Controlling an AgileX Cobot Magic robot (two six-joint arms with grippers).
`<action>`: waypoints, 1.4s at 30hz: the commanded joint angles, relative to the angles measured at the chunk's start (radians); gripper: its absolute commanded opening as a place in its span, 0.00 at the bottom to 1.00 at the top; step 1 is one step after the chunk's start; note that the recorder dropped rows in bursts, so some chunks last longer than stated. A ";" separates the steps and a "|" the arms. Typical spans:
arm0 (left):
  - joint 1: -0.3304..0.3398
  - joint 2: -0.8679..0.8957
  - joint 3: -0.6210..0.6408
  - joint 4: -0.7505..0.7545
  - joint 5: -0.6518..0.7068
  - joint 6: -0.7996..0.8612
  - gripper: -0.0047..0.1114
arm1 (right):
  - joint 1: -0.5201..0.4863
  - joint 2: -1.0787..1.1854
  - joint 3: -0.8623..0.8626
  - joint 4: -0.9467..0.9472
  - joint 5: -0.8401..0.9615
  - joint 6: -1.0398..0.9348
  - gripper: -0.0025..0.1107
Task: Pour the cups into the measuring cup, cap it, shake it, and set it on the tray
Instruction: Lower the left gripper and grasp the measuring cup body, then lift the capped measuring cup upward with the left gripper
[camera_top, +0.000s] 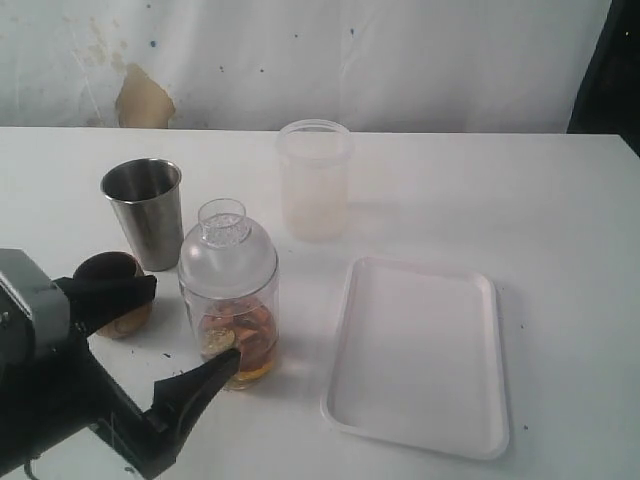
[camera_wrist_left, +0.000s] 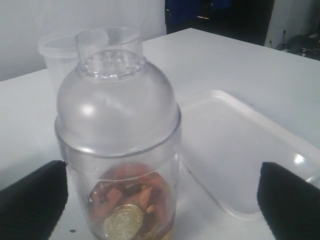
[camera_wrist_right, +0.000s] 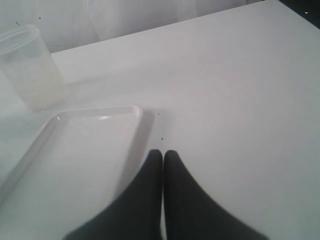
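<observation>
The measuring cup (camera_top: 240, 320) stands on the table with a clear domed strainer lid (camera_top: 228, 252) on it. Brown pieces and a gold coin lie in its bottom (camera_wrist_left: 125, 210). My left gripper (camera_top: 192, 323) is open, its black fingers (camera_wrist_left: 30, 202) on either side of the cup's base, apart from it. The brown wooden cup (camera_top: 127, 322) sits partly hidden behind one finger. Behind it stands the steel tumbler (camera_top: 145, 212). To the right lies the white tray (camera_top: 420, 355), with nothing on it. My right gripper (camera_wrist_right: 163, 152) is shut, empty, hovering by the tray's corner (camera_wrist_right: 132, 111).
A frosted plastic tub (camera_top: 314, 180) stands behind the measuring cup, toward the back of the white table; it also shows in the wrist views (camera_wrist_left: 52, 50) (camera_wrist_right: 27, 65). A pale wall with a brown stain (camera_top: 143, 98) runs along the far table edge.
</observation>
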 joint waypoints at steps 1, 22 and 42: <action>-0.004 0.097 0.001 -0.091 -0.132 0.011 0.88 | 0.005 -0.005 0.001 -0.006 -0.004 0.008 0.02; -0.004 0.451 -0.289 -0.122 -0.076 -0.016 0.88 | 0.005 -0.005 0.001 -0.006 -0.004 0.008 0.02; -0.006 0.135 -0.363 -0.622 0.233 0.463 0.04 | 0.005 -0.005 0.001 -0.006 -0.004 0.008 0.02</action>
